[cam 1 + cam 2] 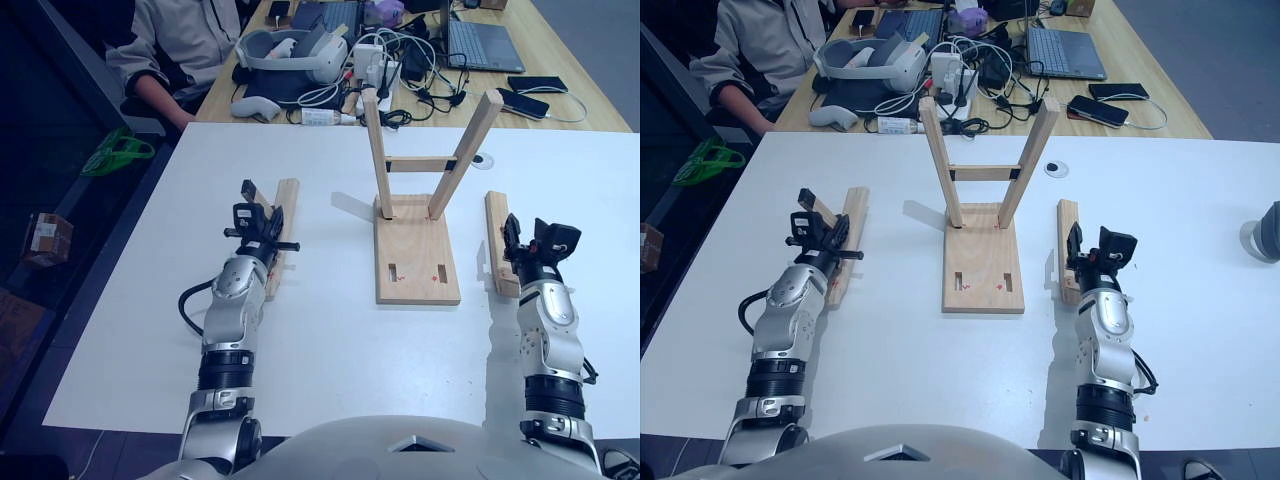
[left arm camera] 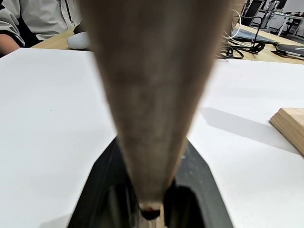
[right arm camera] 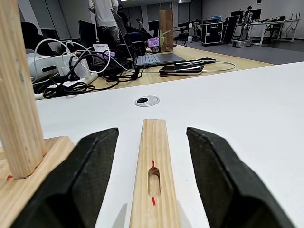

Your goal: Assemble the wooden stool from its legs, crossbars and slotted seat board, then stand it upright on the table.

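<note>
The slotted seat board [image 1: 417,262] lies flat mid-table. Two legs [image 1: 376,150] stand in its far slots, joined by a crossbar [image 1: 420,164]. At the left, a loose leg [image 1: 286,215] lies on the table with my left gripper [image 1: 262,205] over it. In the left wrist view a crossbar [image 2: 152,95] runs out from between the black fingers [image 2: 102,194], which press its sides. At the right lies another loose leg [image 1: 497,240]. My right gripper [image 3: 152,137] is open above that slotted leg [image 3: 153,156], not touching.
Behind the white table [image 1: 330,350] stands a wooden desk [image 1: 560,60] with laptops, a headset, phones and tangled cables. A cable grommet [image 1: 483,159] sits behind the stool. A grey object [image 1: 1265,232] rests at the table's right edge. A person sits at the far left.
</note>
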Robot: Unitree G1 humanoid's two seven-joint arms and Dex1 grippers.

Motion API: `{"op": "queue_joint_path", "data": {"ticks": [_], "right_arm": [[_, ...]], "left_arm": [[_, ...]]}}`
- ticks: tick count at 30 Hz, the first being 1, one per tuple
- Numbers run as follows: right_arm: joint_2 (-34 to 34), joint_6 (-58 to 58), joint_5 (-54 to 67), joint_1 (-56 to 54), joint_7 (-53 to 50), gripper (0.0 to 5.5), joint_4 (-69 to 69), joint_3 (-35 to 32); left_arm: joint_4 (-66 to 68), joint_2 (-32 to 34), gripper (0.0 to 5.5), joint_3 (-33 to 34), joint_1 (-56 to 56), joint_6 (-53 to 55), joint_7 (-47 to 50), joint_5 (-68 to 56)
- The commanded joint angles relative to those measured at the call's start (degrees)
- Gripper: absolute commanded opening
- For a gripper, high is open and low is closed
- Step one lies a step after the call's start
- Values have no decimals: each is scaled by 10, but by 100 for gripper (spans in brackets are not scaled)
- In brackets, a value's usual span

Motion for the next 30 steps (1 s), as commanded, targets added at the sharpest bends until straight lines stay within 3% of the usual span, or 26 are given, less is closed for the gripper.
{"op": "queue_joint_path", "data": {"ticks": [1,20,25,28,30], "right_arm": [[4,2,-1,7,-10,288,-5,-3],[5,-12,-2,11,-16,288,1,-4],[6,-7,-2,25,-18,288,-13,-1],[4,-7,-2,20,-18,288,-11,0],[4,-7,-2,20,-18,288,-11,1]], "left_arm": [[-19,8,65,4,4,-5,-3,-1],[-17,11,65,6,4,15,8,8],[-40,10,140,7,17,21,-3,0],[-33,9,140,8,11,17,1,4],[-28,9,168,9,7,21,8,8]]}}
